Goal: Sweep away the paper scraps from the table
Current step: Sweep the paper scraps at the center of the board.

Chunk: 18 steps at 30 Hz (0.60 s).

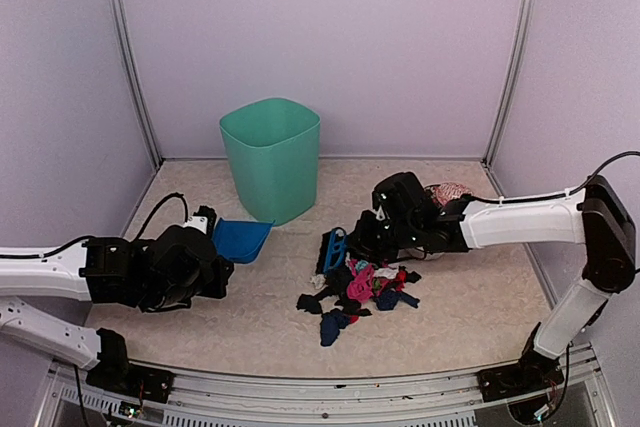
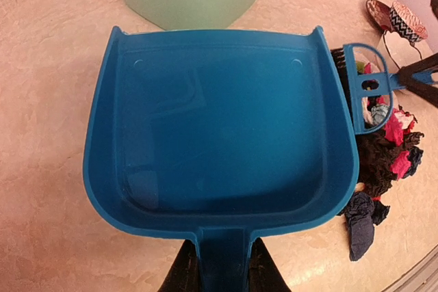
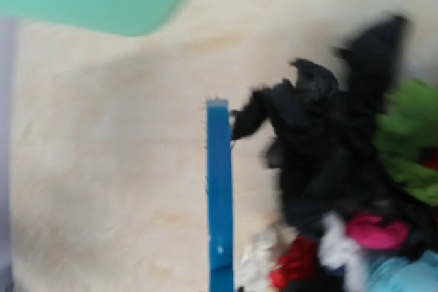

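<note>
Sweeping step: left gripper (image 2: 220, 268) clamps the dustpan (image 2: 219, 128) handle, right gripper (image 1: 362, 239) clamps the brush (image 1: 335, 250) beside paper scraps (image 1: 360, 292) heaped mid-tabletop (image 1: 470, 297); next, probably, pan against pile.

beige, faintly marbled tabletop (image 1: 470, 297) with a metal rim along its near edge. a green bin (image 1: 270, 157) stands upright on it toward the back, left of centre. the paper scraps (image 1: 360, 292), black, pink, red, white, dark blue and green, lie heaped right of centre, with a few dark bits strayed toward the near side. a patterned bowl (image 2: 393, 22) sits at the back right, beyond the heap.
</note>
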{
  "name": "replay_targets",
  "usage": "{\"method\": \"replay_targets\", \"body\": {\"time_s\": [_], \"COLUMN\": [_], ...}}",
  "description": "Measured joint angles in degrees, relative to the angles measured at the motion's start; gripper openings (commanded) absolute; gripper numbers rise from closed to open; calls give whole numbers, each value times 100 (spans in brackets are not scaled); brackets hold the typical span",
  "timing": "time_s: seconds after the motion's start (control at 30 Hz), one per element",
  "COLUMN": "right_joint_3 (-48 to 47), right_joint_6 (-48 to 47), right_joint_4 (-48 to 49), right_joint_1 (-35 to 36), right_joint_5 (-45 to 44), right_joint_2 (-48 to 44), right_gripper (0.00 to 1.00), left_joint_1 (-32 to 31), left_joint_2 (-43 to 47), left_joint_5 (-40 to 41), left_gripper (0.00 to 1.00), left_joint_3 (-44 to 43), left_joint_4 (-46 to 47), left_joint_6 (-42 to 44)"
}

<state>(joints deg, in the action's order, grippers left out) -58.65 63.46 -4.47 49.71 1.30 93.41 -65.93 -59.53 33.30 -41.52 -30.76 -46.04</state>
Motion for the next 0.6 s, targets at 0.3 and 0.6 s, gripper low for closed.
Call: {"method": "replay_targets", "body": {"time_s": [0.3,0.6], "right_joint_3": [125,94], "right_joint_6": [-1333,-2793], "right_joint_4": [4,-304], "right_joint_1": [7,433], "right_joint_5": [1032,2507], "right_joint_2": [-1001,-621], "right_gripper": [0,0], "left_joint_1": [2,28], "left_joint_2": [-297,-321], "left_joint_5": [-90,-170], "left_gripper": [0,0], "left_joint_3": [-35,-177], "left_joint_4": [35,-52], "left_joint_6": [4,-90]}}
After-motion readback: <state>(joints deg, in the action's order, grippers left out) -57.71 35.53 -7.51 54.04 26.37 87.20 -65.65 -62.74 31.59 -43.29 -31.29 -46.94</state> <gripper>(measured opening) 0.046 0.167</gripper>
